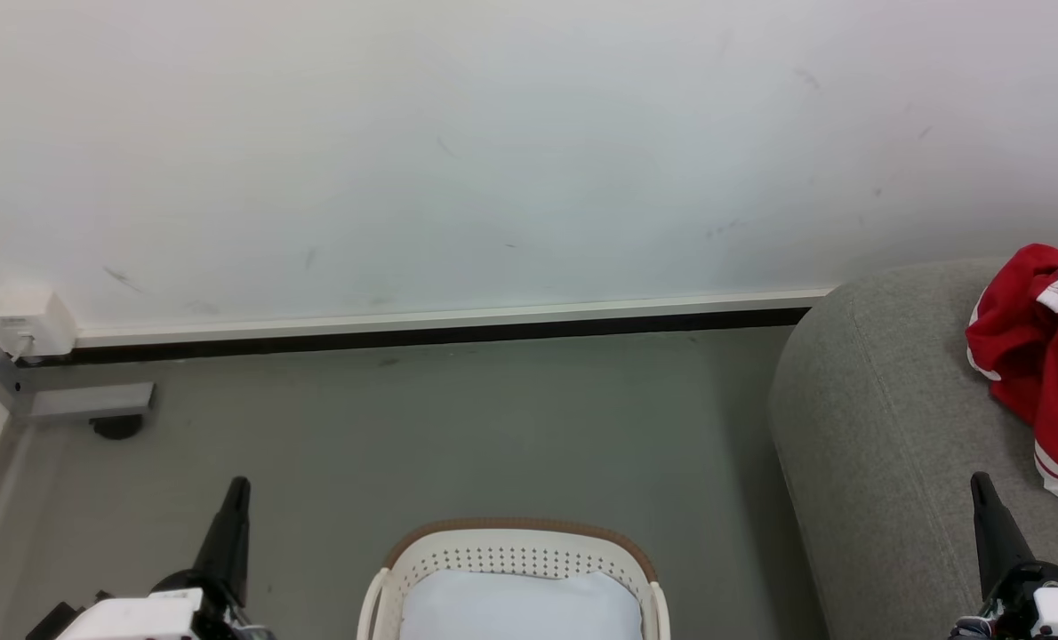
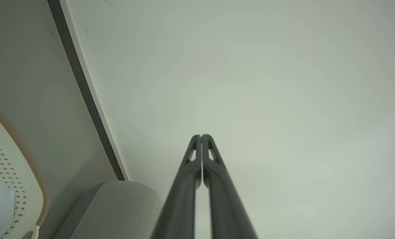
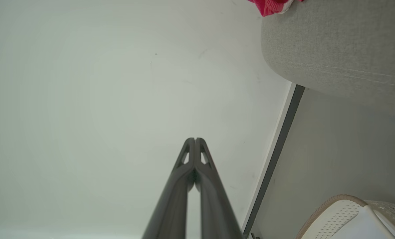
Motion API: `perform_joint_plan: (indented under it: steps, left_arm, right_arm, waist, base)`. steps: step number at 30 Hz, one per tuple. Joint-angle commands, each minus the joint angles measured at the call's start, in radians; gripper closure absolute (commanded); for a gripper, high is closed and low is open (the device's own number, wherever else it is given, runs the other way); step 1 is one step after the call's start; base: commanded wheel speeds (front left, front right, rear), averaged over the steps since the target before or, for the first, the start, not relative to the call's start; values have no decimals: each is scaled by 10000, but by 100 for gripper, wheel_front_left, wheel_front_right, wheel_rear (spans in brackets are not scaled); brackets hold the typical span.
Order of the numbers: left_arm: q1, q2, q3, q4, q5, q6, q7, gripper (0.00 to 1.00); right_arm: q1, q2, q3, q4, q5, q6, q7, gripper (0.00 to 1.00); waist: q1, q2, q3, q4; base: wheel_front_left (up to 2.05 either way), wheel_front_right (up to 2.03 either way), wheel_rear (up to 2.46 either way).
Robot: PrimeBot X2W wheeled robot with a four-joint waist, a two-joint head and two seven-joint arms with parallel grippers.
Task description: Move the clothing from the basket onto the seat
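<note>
My left gripper (image 1: 238, 489) and right gripper (image 1: 981, 487): long dark fingers pressed together, gripping nothing. Between them, cream-white perforated plastic basket (image 1: 520, 532), pale bottom showing. Right of it, large light-grey woven seat (image 1: 885, 427); bright-red, white-trimmed clothing (image 1: 1031, 347) heaped on it. Beyond, white wall (image 1: 493, 160).

The floor (image 1: 493, 418) carries the basket (image 1: 513, 557); the seat (image 1: 893, 427) carries the red clothing (image 1: 1022, 342).

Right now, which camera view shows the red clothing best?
The head view: the clothing lies bunched on the seat at the right edge, red folds and white trim clear, though partly cut off. The right wrist view catches a red-and-white scrap at its top edge. The left wrist view faces the wall, seat end and basket.
</note>
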Motion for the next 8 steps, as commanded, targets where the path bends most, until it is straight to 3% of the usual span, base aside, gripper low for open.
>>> perform_joint_plan:
  steps: [1,8]
  left_arm:
    - [-80,24,25,-27,-117,-36,33,100]
    - [-80,24,24,-28,-118,-36,33,100]
  right_arm:
    - [-122,6,-46,22,-45,-24,9,100]
    - [-123,10,-51,23,-53,-25,17,100]
  waist:
    - [0,0,0,0]
    - [0,0,0,0]
  base:
    - [0,0,0]
    - [0,0,0]
